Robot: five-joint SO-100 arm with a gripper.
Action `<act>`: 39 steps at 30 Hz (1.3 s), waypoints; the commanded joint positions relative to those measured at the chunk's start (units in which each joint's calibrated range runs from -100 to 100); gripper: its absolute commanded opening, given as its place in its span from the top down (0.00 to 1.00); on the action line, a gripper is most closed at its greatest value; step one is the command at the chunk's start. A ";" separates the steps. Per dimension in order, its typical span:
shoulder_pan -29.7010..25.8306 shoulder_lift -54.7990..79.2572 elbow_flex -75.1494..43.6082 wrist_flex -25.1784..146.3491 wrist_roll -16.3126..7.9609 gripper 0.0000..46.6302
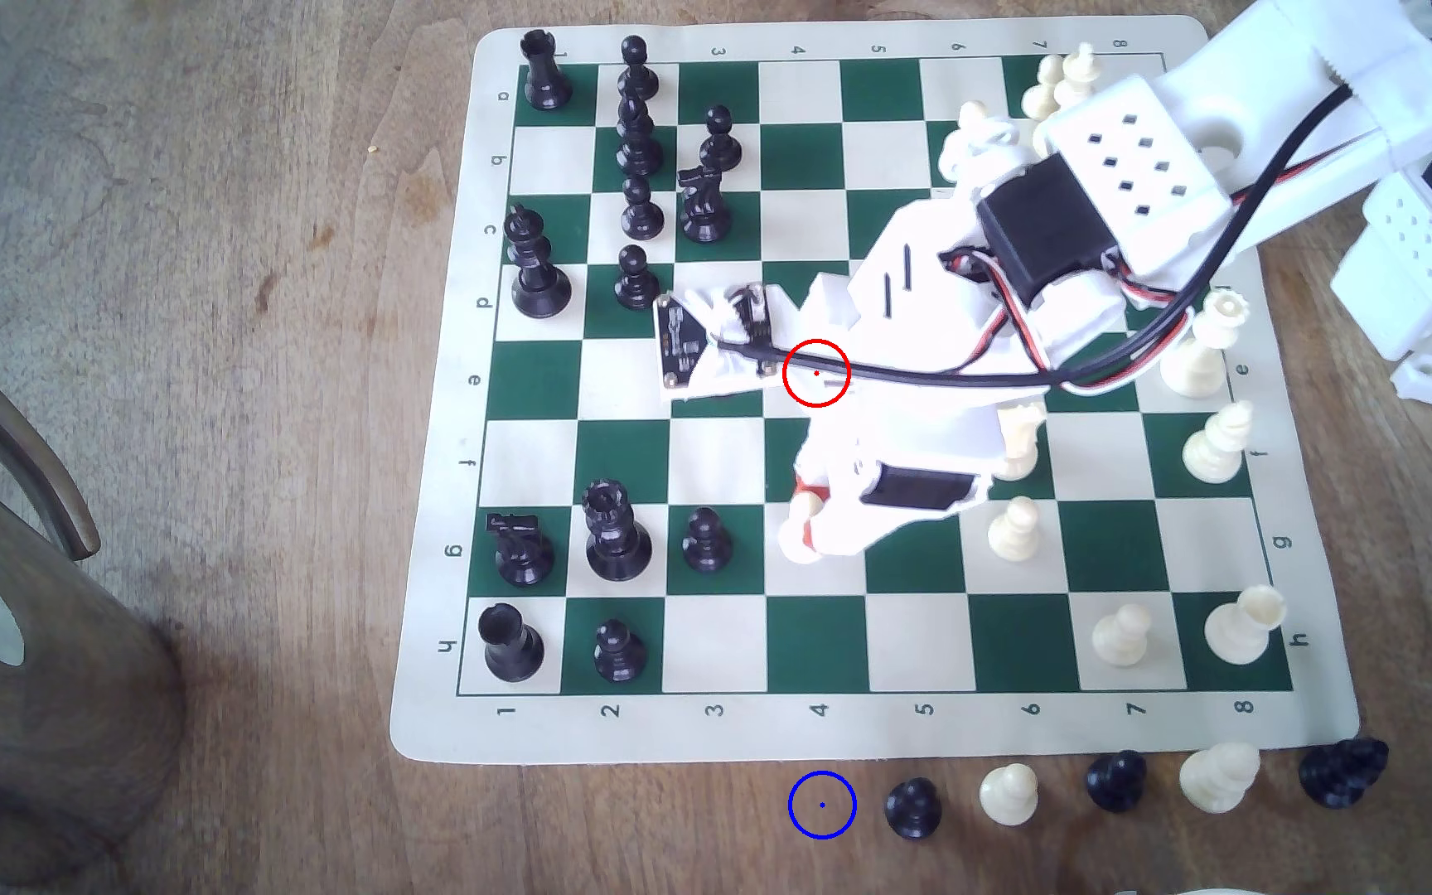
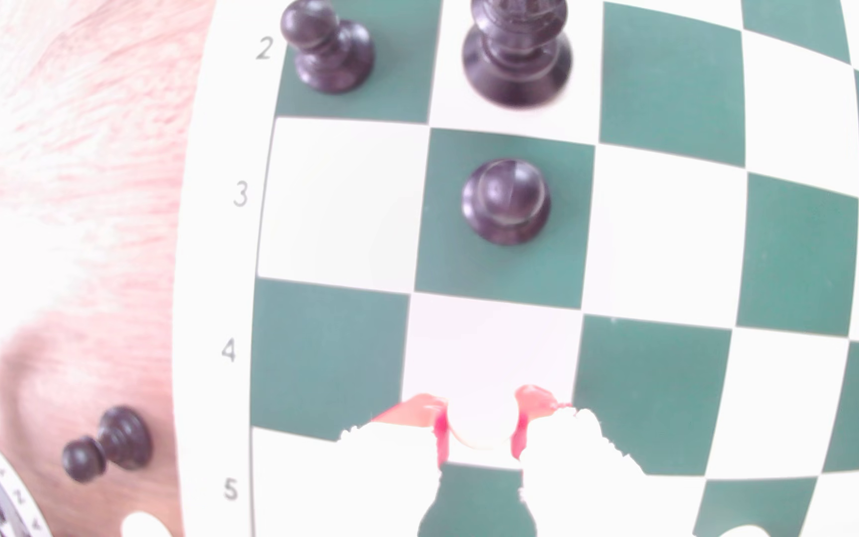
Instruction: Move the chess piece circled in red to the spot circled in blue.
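Observation:
The white pawn [image 2: 481, 422] shows its round cream head pinched between the red pads [image 2: 532, 401] of my gripper [image 2: 480, 431], which is shut on it over a white square of row 4. In the exterior view my gripper [image 1: 800, 535] hangs over the board's near middle, around square g4, and the pawn blends with the white fingers there. The red ring [image 1: 816, 373] lies over the arm's black cable, farther up the board than my gripper. The blue-ringed spot [image 1: 822, 805] is bare wood just off the board's near edge, below column 4.
A black pawn [image 1: 706, 540] and a tall black piece [image 1: 613, 529] stand to the exterior view's left of my gripper, a white pawn [image 1: 1014, 527] to its right. Off the board, a row starting with a black pawn [image 1: 912, 807] runs right of the spot. A brown cylinder [image 1: 24, 602] stands far left.

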State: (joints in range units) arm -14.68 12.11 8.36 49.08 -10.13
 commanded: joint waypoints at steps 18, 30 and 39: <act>-6.79 -4.72 -5.19 -0.84 -0.59 0.99; -10.71 9.54 -22.96 -0.11 0.20 0.99; -13.91 12.34 -28.49 0.14 0.39 0.99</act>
State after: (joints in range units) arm -26.47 26.69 -13.96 49.08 -9.79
